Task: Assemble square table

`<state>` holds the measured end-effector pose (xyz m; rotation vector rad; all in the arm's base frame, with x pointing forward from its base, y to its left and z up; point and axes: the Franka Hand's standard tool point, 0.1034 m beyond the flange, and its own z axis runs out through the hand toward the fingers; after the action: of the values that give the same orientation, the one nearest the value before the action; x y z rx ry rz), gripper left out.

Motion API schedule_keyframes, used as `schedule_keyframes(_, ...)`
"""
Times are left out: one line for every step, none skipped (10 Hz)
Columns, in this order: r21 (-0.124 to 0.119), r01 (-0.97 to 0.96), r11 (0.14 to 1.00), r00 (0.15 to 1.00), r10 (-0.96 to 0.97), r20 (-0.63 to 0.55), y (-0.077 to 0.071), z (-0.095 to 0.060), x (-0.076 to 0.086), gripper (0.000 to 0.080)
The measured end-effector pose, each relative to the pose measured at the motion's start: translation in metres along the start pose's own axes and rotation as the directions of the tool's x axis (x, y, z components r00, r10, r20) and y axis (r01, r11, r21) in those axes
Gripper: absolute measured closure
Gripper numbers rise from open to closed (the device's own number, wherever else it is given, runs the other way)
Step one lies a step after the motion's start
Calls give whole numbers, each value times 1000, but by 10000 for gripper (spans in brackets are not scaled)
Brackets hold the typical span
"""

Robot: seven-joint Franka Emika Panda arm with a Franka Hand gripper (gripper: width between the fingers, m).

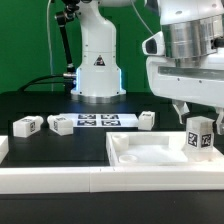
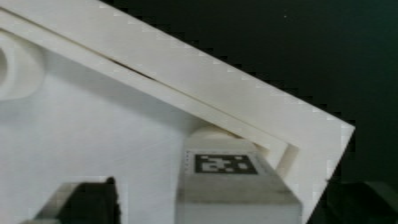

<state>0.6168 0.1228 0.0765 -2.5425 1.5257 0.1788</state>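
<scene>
The white square tabletop slab (image 1: pixel 150 157) with a raised rim lies at the front, toward the exterior view's right. One tagged white leg (image 1: pixel 199 136) stands upright in its corner at the exterior view's right. My gripper (image 1: pixel 197 114) hangs just over that leg, open. In the wrist view the leg (image 2: pixel 240 180) sits between my dark fingers (image 2: pixel 89 203) with a gap on each side, by the slab's rim (image 2: pixel 196 80). Three more tagged legs lie on the black table: two at the exterior view's left (image 1: pixel 27 125) (image 1: pixel 60 125) and one near the middle (image 1: pixel 147 119).
The marker board (image 1: pixel 95 121) lies flat in front of the robot base (image 1: pixel 97 70). Long white border rails run along the front (image 1: pixel 60 181) and the exterior view's left edge (image 1: pixel 3 148). A green backdrop stands behind.
</scene>
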Motion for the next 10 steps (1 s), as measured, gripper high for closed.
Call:
schedule_keyframes(-42, 165, 985, 986, -165, -4, 2, -1, -1, 200)
schedule_keyframes(-56, 304, 951, 952, -305, -7, -2, -3, 0, 160)
schedule_keyframes(-54, 386, 921, 922, -387, -6, -1, -3, 1, 153)
schedule_keyframes(-55, 440, 896, 898, -441, -3, -1, -3, 2, 153)
schedule_keyframes(-56, 500, 864, 865, -501, 0, -1, -3, 2, 153)
schedule_keyframes(-70, 599, 798, 800, -600, 3, 0, -2, 2, 150)
schedule_keyframes(-93, 678, 729, 732, -681, 3, 0, -2, 2, 150)
schedule_keyframes(-105, 749, 654, 658, -753, 9, 0, -2, 2, 150)
schedule_keyframes(-117, 821, 559, 565, -825, 19, 0, -2, 2, 150)
schedule_keyframes(-117, 861, 495, 501, -865, 27, -1, -2, 1, 150)
